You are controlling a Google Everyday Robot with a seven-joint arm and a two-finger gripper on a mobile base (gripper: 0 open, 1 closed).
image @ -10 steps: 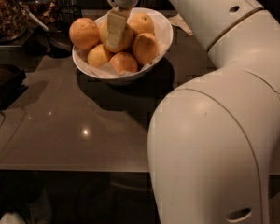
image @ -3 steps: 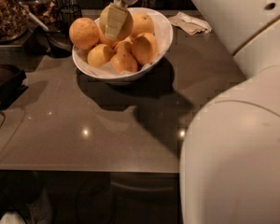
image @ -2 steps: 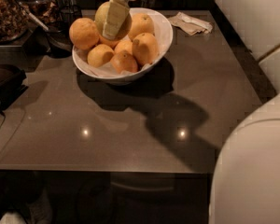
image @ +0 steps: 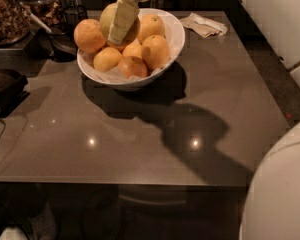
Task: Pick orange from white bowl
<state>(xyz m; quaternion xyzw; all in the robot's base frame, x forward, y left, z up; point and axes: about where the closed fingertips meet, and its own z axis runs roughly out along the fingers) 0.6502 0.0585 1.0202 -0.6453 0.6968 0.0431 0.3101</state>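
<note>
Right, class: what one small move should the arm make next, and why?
Probably lift straight up. The pincer looks closed on the pale yellow-green round orange, which hangs just above the deeper orange fruits in the wide white ceramic bowl.

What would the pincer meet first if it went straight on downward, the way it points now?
The pincer, above the white bowl, holds the orange and points down. Going on, it would probably press the orange onto the smaller fruits just below; depth is unclear.
</note>
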